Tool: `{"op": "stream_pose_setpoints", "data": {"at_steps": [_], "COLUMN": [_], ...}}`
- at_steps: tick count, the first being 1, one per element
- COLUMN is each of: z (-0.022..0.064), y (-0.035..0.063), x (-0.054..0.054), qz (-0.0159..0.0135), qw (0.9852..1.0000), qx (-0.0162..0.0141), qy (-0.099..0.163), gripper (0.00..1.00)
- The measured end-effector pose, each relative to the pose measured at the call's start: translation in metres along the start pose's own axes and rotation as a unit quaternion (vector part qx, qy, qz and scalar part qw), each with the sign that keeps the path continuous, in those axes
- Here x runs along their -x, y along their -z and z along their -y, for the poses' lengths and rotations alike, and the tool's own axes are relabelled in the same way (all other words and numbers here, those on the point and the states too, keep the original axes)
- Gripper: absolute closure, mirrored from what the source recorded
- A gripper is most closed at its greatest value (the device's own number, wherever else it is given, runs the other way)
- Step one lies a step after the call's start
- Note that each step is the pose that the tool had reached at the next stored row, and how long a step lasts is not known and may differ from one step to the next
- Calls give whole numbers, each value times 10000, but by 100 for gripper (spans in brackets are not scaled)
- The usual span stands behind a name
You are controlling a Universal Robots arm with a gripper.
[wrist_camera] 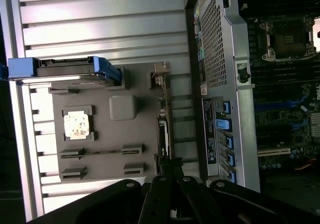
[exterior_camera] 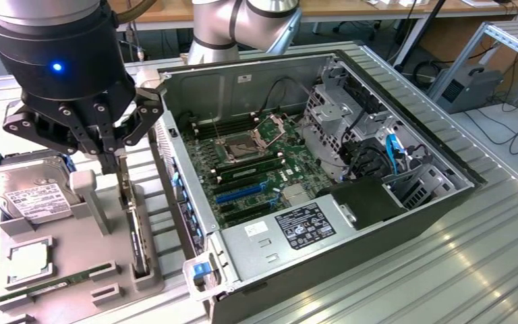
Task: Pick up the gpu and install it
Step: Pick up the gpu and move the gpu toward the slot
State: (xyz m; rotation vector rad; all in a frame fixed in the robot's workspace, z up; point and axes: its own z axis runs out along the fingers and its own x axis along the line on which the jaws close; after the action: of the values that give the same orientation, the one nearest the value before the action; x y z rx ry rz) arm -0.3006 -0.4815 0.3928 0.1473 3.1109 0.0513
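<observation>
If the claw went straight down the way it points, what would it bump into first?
Most likely the gpu, standing on edge in the gray holder right beneath the claw. The claw looks very near its top edge, perhaps touching already; the depth is hard to judge.

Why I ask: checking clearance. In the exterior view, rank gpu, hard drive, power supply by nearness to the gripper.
1. gpu, right under the gripper, on edge.
2. hard drive, exterior view's left.
3. power supply, inside the case, exterior view's right.
</observation>
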Motion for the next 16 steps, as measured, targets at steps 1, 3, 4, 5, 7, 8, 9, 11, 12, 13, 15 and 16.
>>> {"op": "stream_pose_setpoints", "data": {"at_steps": [1,3,4,5,7,8,9,11,12,13,15,16], "z": [0,2,2,3,5,7,8,11,12,11,12,12], "y": [0,0,0,-9,-82,-125,-163,-257,-274,-284,-284,-284], "x": [0,0,0,0,-2,-3,-4,-6,-7,-7,-7,-7], "qz": [0,0,0,0,0,0,0,0,0,0,0,0], "qw": [10000,10000,10000,10000,10000,10000,10000,10000,10000,10000,10000,10000], "qx": [0,0,0,0,1,0,0,1,0,0,-1,0], "qy": [0,0,0,0,0,0,0,0,0,0,0,0], "gripper": [89,64,58,58,58,58,58,58,58,58,58,58]}}
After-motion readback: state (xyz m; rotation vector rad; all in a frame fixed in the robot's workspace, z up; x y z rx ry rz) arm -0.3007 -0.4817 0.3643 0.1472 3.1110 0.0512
